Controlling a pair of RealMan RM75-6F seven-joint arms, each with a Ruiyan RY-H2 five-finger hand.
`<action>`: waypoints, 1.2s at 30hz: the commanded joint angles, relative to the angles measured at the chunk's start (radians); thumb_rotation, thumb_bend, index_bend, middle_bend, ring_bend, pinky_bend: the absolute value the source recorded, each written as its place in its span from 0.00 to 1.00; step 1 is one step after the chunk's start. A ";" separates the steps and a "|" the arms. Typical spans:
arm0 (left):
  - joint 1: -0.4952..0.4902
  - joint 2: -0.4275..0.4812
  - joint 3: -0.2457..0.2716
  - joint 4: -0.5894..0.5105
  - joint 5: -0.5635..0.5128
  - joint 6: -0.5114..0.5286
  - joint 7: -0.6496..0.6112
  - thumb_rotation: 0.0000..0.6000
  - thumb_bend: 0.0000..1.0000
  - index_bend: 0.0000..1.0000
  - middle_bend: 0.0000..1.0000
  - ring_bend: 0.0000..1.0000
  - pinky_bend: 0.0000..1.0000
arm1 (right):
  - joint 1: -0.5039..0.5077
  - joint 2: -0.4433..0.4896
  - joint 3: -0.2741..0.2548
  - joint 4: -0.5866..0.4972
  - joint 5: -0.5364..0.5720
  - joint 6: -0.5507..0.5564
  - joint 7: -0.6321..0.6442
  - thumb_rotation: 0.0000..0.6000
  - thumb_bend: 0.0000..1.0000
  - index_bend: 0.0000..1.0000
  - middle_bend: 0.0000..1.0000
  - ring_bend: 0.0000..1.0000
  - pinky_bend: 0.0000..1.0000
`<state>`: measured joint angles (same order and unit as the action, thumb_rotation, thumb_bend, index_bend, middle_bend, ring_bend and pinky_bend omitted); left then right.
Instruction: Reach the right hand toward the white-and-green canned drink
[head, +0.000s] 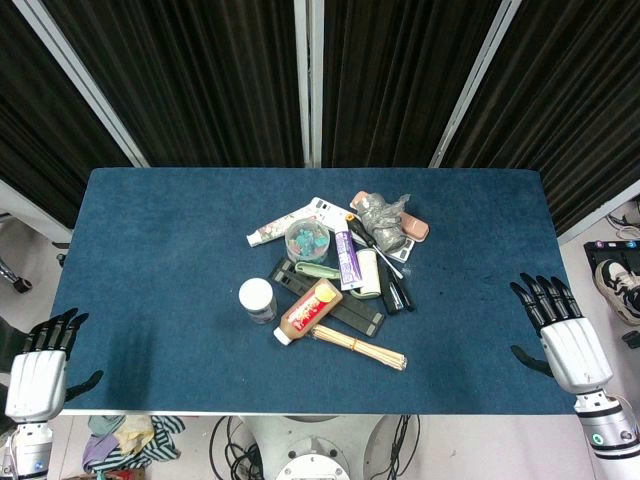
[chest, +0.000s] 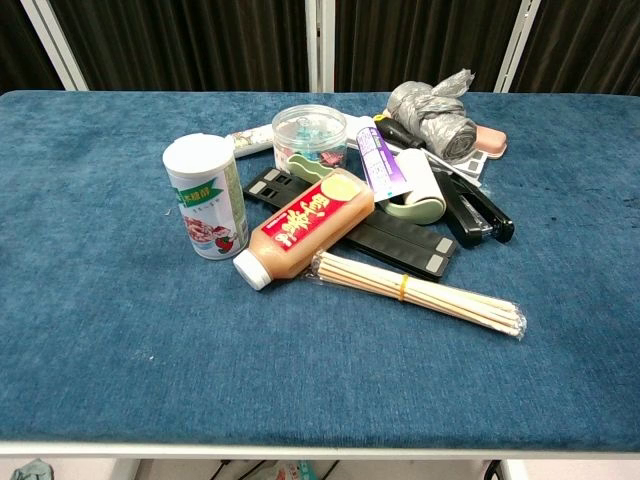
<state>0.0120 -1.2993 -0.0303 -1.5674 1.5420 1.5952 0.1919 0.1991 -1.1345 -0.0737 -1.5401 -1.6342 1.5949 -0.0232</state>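
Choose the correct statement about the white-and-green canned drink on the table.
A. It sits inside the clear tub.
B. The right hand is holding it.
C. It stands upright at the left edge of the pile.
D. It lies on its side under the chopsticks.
C: the white-and-green canned drink stands upright beside the lying bottle, while the right hand rests far off, holding nothing.

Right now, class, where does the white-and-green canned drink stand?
The white-and-green canned drink stands upright left of the clutter, beside the lying orange bottle, far from the right hand.
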 joint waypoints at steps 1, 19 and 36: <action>-0.003 -0.001 0.000 0.004 -0.002 -0.005 -0.004 1.00 0.07 0.18 0.13 0.14 0.18 | -0.005 0.000 0.000 -0.003 -0.002 -0.007 0.004 1.00 0.08 0.00 0.00 0.00 0.00; -0.001 0.000 0.011 0.008 0.006 -0.002 -0.017 1.00 0.07 0.18 0.13 0.14 0.18 | 0.157 -0.022 0.073 -0.088 -0.020 -0.282 0.098 1.00 0.08 0.00 0.00 0.00 0.00; 0.020 0.006 0.019 0.015 -0.008 0.011 -0.034 1.00 0.07 0.18 0.13 0.14 0.18 | 0.755 -0.443 0.383 0.051 0.302 -0.951 0.219 1.00 0.03 0.00 0.00 0.00 0.00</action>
<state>0.0303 -1.2939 -0.0113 -1.5543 1.5352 1.6062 0.1596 0.8867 -1.4993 0.2565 -1.5505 -1.4031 0.7103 0.1892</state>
